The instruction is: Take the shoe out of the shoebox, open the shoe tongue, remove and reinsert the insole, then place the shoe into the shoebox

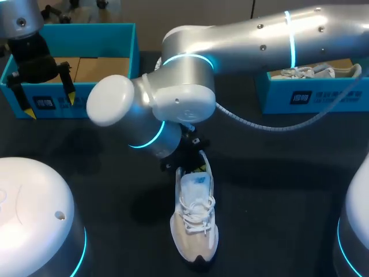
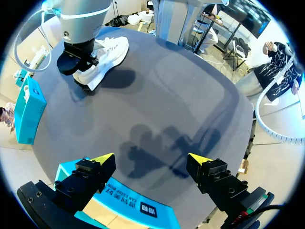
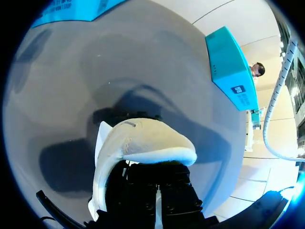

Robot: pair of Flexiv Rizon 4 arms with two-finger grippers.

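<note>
**The right tool (image 1: 196, 165) sits at the heel of the white lace-up sneaker (image 1: 195, 225) on the dark counter (image 1: 277, 190).**
Its long axis runs from that heel toward the robot; the tool's grip cannot be told. The left tool (image 2: 152, 159) hangs released over the open teal cardboard shoebox (image 1: 86, 27), well apart.

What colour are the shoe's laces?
The laces are white; head view shows them best.

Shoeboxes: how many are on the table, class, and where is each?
2. One shoebox at the far left, near the left gripper; the other shoebox at the far right, holding a white shoe.
</note>
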